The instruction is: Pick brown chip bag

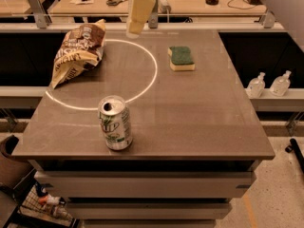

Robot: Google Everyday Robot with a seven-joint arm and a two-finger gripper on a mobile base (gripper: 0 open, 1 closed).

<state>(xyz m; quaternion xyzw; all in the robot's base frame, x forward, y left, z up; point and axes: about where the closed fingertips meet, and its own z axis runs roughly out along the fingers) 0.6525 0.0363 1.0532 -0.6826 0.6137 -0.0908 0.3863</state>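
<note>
The brown chip bag [77, 51] lies crumpled at the far left of the grey table [199, 113], dark brown and tan with white lettering, on the edge of a white circle marked on the top. My gripper [134, 28] hangs above the table's far edge, to the right of the bag and apart from it. It holds nothing that I can see.
A green-and-white soda can [115, 123] stands upright near the front left. A green-topped yellow sponge [181, 58] lies at the far right. Two spray bottles [270, 84] stand on a shelf to the right. A desk with scissors [114, 1] lies behind.
</note>
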